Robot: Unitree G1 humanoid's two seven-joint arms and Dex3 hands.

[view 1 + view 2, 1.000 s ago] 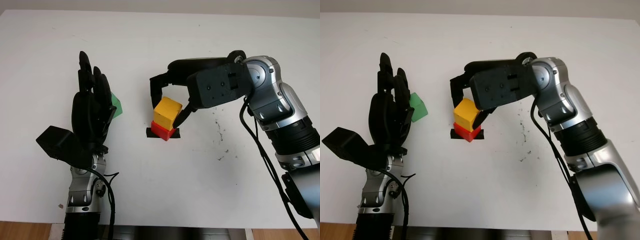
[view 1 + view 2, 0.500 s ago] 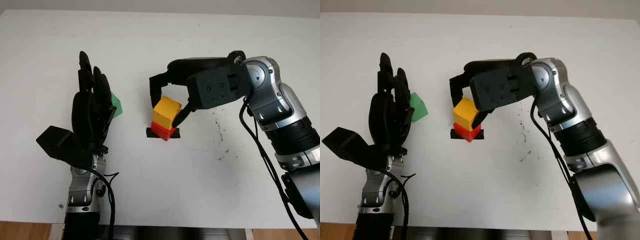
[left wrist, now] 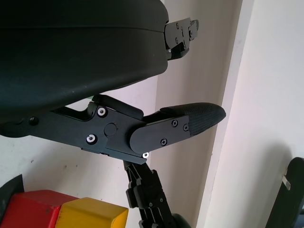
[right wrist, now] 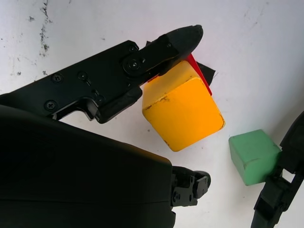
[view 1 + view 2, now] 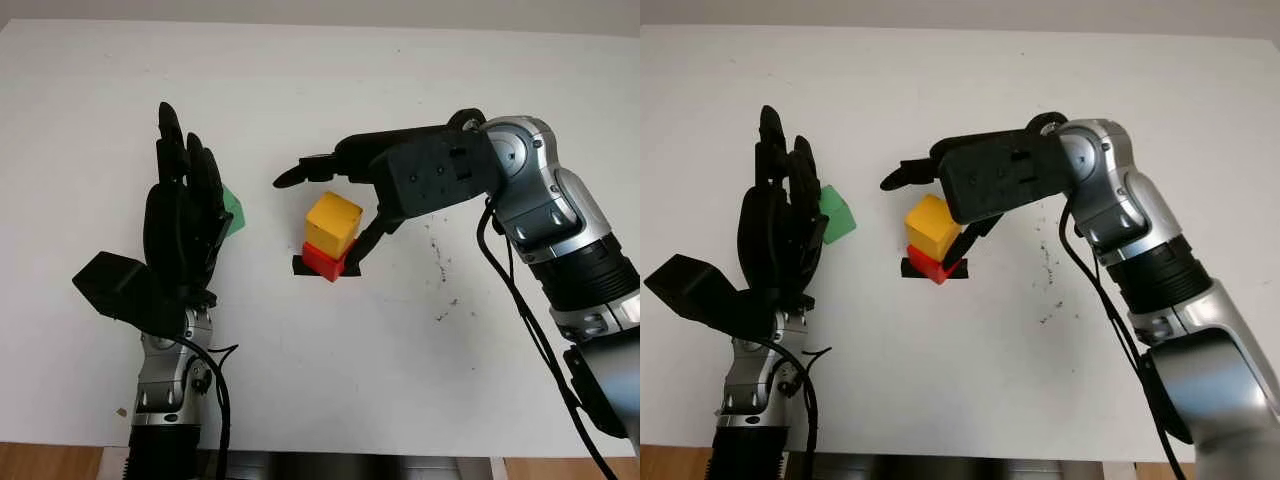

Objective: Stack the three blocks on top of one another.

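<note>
Yellow block [image 5: 333,222] sits on red block [image 5: 325,262]; right hand [image 5: 345,185] hangs wide around them, holding nothing. Left hand [image 5: 183,225], open, stands beside green block [image 5: 235,211].

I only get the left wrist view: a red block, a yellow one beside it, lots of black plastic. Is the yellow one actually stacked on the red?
Observer: Yes. From the head camera the yellow block sits on the red block, a little askew.
Operator: Is a hand holding it?
Observer: No. The right hand is open around it, fingers off the yellow.
Operator: Where's the third block?
Observer: The green block lies on the table beside the open left hand.
</note>
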